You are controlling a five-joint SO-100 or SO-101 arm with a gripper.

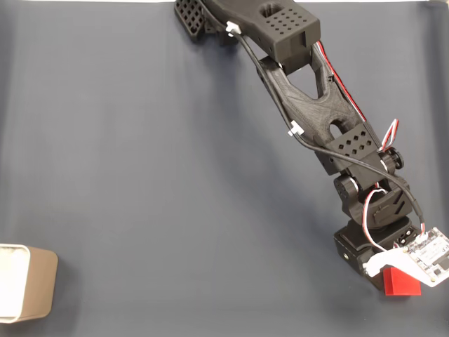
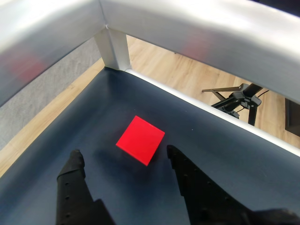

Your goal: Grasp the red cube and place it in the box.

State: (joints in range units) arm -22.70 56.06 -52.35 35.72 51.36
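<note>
Currently, the approach to the grasp appears to be in hand. In the wrist view the gripper (image 2: 124,157) is seen entering from the lower edge, its two black fingers (image 2: 185,180) spread wide, with nothing pinched between them. The red cube (image 2: 140,139) lies flat on the dark blue mat (image 2: 93,122) at the centre of that frame, just beyond and between the two tips, rotated so that a corner points toward the fingers. No contact between cube and fingers can be made out.

In the fixed view the cube (image 1: 401,281) is found at the lower right of the frame, partly covered by the white circuit board (image 1: 429,254) on the wrist; the arm (image 1: 309,105) is stretched diagonally from the top centre down to it. Such a long reach is presumably needed because the cube sits close to the mat's edge, next to the silver metal rail (image 2: 187,33) crossing the upper part of the wrist view.

The box (image 1: 24,281) is placed at the lower left edge of the fixed view, well apart from the cube, its white interior facing up. The wide spread is judged to allow for the cube's rotated stance; a lowering and closing would be called for next, and a corner-on grip could let the cube twist.
</note>
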